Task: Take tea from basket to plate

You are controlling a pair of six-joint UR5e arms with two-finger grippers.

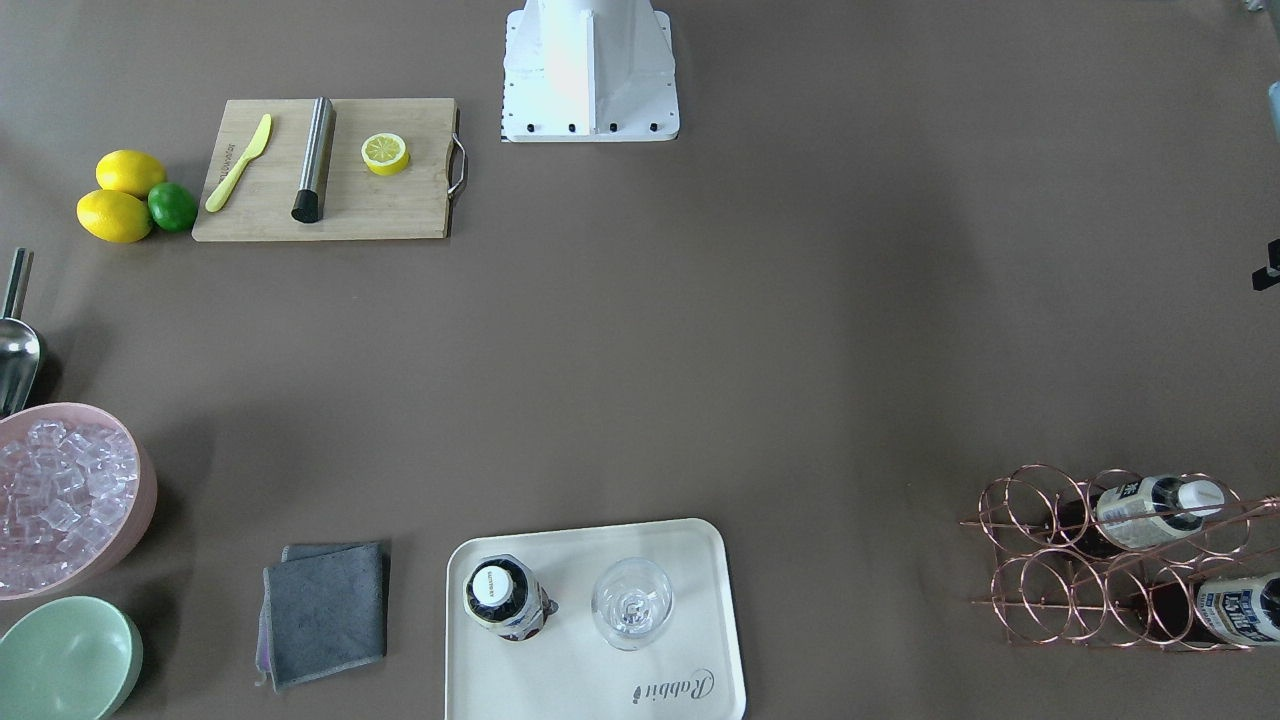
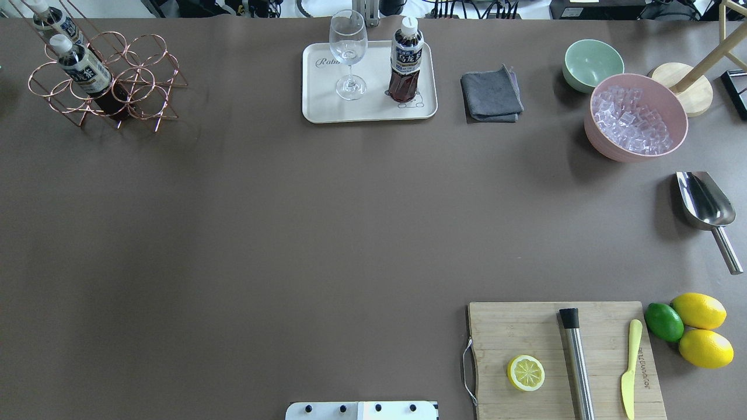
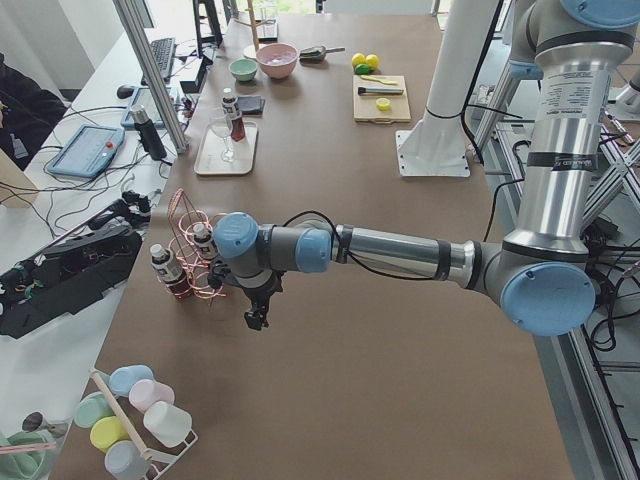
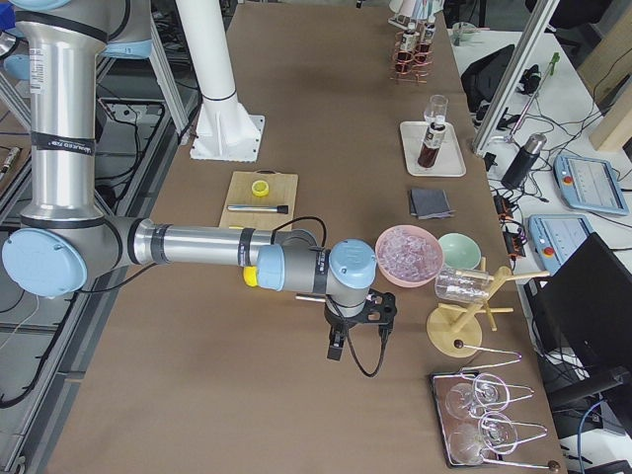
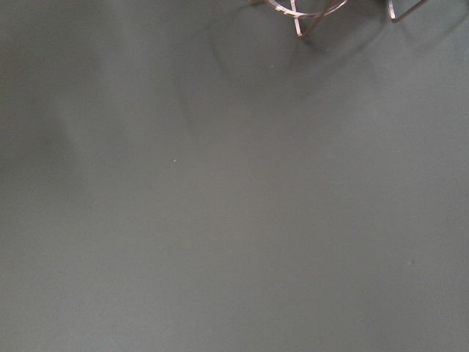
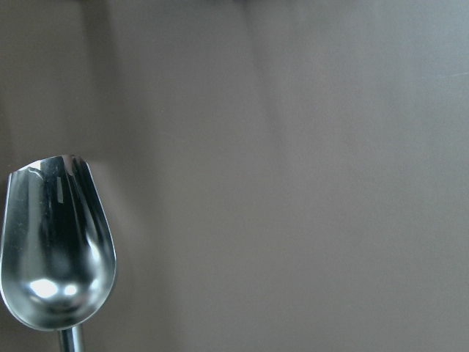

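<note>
Tea (image 2: 406, 64) stands upright on plate (image 2: 327, 111), beside glass (image 2: 348, 58). Left pincer (image 3: 257, 316) hangs near basket (image 2: 140, 81); it is empty, but I cannot tell whether it is open or closed. Lift it clear of the wires as you retreat.

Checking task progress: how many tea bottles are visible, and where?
3 tea bottles: one upright on the plate, beside the glass; two leaning in the basket. None seems hidden.

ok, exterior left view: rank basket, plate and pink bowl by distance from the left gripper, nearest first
From the left gripper:
1. basket, just beside it, near end of the table.
2. plate, farther along the same edge.
3. pink bowl, far end.
</note>
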